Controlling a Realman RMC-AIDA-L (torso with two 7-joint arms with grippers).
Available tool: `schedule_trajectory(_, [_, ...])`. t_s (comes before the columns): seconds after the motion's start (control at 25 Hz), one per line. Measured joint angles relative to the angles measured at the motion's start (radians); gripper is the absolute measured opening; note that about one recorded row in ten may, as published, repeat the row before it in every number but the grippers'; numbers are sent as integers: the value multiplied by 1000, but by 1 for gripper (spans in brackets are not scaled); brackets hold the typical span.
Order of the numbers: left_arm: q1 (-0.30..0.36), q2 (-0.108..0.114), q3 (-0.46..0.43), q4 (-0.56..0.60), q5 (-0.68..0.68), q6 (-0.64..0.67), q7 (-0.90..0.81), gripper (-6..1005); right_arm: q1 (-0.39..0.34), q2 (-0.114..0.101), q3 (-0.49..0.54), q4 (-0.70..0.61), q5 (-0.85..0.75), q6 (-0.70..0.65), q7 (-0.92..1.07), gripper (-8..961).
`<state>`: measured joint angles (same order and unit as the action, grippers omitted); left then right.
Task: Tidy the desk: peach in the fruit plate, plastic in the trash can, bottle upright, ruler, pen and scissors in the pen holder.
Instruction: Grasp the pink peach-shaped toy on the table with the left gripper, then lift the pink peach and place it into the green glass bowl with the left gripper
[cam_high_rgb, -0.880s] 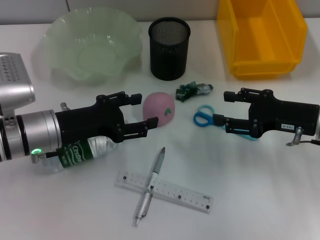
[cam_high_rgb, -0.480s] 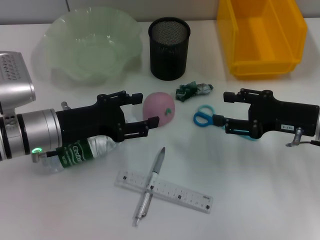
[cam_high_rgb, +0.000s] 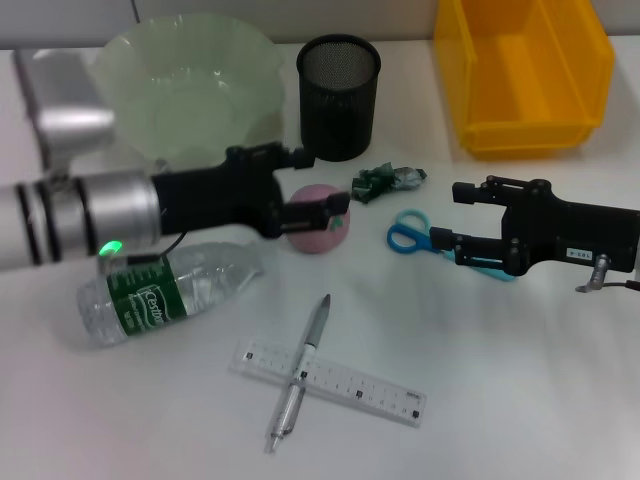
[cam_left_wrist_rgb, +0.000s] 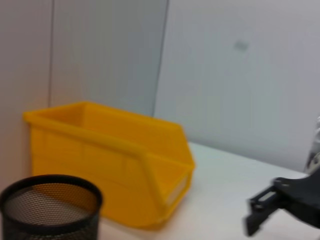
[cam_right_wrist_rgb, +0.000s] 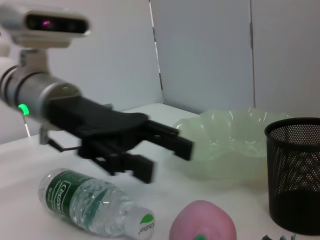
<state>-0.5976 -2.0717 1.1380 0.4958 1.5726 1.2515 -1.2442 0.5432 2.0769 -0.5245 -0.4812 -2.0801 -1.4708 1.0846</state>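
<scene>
The pink peach (cam_high_rgb: 315, 232) lies mid-table, and my left gripper (cam_high_rgb: 325, 182) hovers open just over it; the right wrist view shows that gripper (cam_right_wrist_rgb: 167, 160) raised above and behind the peach (cam_right_wrist_rgb: 202, 222). The clear bottle (cam_high_rgb: 160, 292) lies on its side near the left edge. A green plastic wrapper (cam_high_rgb: 385, 180) sits beside the blue scissors (cam_high_rgb: 410, 232). My right gripper (cam_high_rgb: 460, 217) stands open over the scissors' blades. The pen (cam_high_rgb: 305, 370) lies across the ruler (cam_high_rgb: 345, 385) at the front. At the back stand the green fruit plate (cam_high_rgb: 185, 95), the black mesh pen holder (cam_high_rgb: 338, 95) and the yellow trash can (cam_high_rgb: 525, 75).
The left wrist view shows the yellow bin (cam_left_wrist_rgb: 115, 170), the pen holder's rim (cam_left_wrist_rgb: 50, 200) and my right gripper (cam_left_wrist_rgb: 255, 216) farther off. A grey wall stands behind the table. White tabletop (cam_high_rgb: 520, 380) lies at the front right.
My left arm has lifted off the bottle and swung back and to the right, so its open fingers now sit over the peach. The right arm has barely moved.
</scene>
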Motion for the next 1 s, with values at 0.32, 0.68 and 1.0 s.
schedule_trajectory(0.32, [-92, 0, 96, 4, 121, -229, -194, 682, -4, -2, 1, -3, 0, -3, 4, 721])
schedule_trajectory(0.68, [-132, -2, 224, -4, 157, -364, -320, 651, -5, -5, 3, -6, 0, -3, 6, 722])
schedule_trajectory(1.0, [-132, -1, 235, 7, 159, -357, -324, 624, -5, -7, 3, -14, 0, -6, 8, 721])
